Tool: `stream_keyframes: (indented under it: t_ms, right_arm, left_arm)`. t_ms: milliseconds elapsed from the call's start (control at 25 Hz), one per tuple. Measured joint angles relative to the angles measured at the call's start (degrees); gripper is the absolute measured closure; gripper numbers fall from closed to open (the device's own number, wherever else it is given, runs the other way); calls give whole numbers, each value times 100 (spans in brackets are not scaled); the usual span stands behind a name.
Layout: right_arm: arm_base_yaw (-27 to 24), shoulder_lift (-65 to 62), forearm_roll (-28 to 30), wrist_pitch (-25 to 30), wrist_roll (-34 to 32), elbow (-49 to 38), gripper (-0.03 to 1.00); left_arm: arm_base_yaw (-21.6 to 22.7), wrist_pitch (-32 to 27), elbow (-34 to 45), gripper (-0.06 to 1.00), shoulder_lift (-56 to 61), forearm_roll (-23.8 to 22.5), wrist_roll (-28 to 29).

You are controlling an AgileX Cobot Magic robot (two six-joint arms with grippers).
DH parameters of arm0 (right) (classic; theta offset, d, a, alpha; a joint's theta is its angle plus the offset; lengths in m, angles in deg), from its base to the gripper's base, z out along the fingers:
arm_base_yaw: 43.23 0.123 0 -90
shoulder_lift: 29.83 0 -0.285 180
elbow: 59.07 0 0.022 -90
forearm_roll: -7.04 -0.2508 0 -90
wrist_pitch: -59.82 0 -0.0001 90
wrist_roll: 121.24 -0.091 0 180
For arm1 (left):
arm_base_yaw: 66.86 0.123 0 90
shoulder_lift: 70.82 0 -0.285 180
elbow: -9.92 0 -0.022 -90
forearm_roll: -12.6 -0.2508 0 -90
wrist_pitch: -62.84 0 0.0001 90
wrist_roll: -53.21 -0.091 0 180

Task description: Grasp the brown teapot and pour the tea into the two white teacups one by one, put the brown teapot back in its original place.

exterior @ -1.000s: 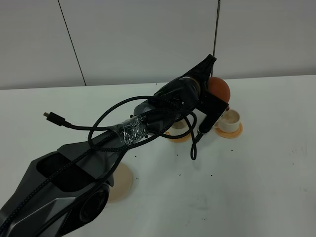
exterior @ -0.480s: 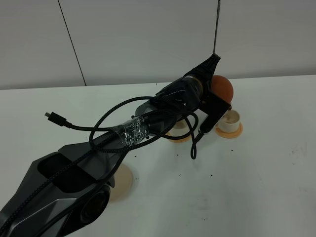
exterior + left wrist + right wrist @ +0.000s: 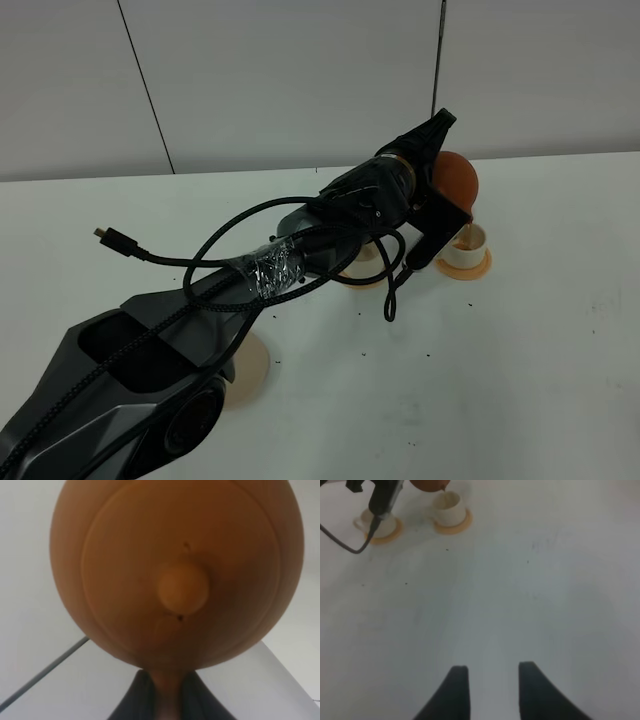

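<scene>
OK, left jaws clamped tight on brown teapot handle, pot tipped over teacup nr far edge of white, speck-dotted bench. Empty right jaws stand apart, low over bench. Pale panelled wall behind.

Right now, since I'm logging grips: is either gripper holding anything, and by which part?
The left gripper holds the brown teapot by its loop handle; the right gripper is open, holding nothing.

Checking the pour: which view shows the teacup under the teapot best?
Right wrist: the teacup is unobstructed, rim and inside visible. Exterior high shows it partly behind the left arm. Left wrist shows only the brown teapot.
</scene>
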Motion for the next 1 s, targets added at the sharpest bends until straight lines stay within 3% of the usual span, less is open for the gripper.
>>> stream_keyframes:
  t_ms: [1000]
  right_arm:
    - [0, 0, 0, 0, -2, 0, 73]
  left_arm:
    - [-4, 34, 0, 77, 0, -198, 32]
